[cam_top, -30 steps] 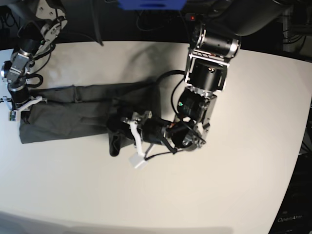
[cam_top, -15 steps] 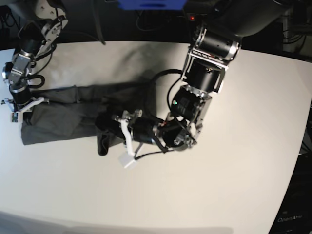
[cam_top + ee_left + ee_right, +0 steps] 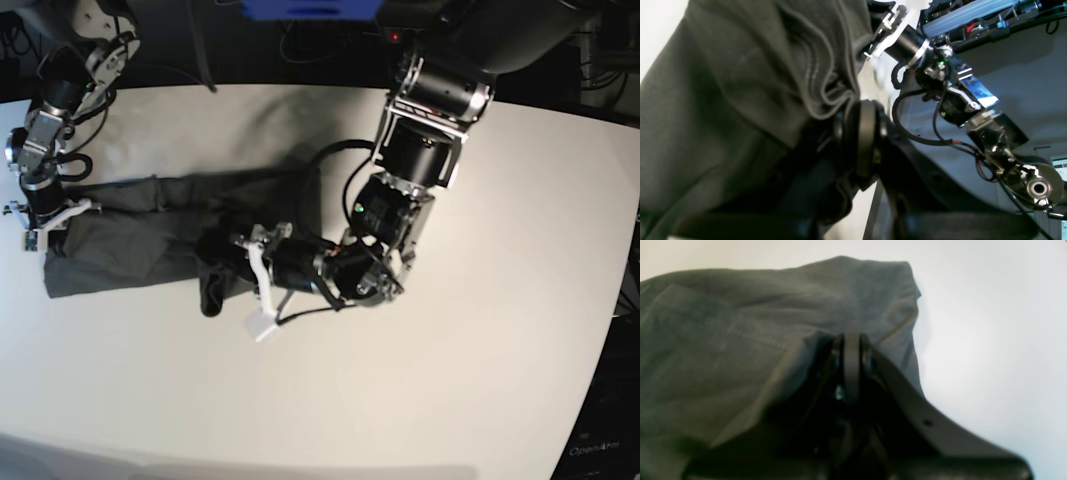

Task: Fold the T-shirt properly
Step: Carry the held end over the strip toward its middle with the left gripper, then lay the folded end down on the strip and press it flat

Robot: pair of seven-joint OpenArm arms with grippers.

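The plain dark grey cotton T-shirt [image 3: 130, 235] is lying bunched on the smooth white table [image 3: 480, 380]. The left claw [image 3: 215, 270] is pinching its rumpled folds. The right claw [image 3: 45, 232] is clamping its stitched edge.

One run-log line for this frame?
left gripper: shut on T-shirt | right gripper: shut on T-shirt | shirt: part-folded on table

Looks like a robotics lab: bare white table [image 3: 480, 380], tangled cables [image 3: 330, 40] and dark equipment along the frame's top.
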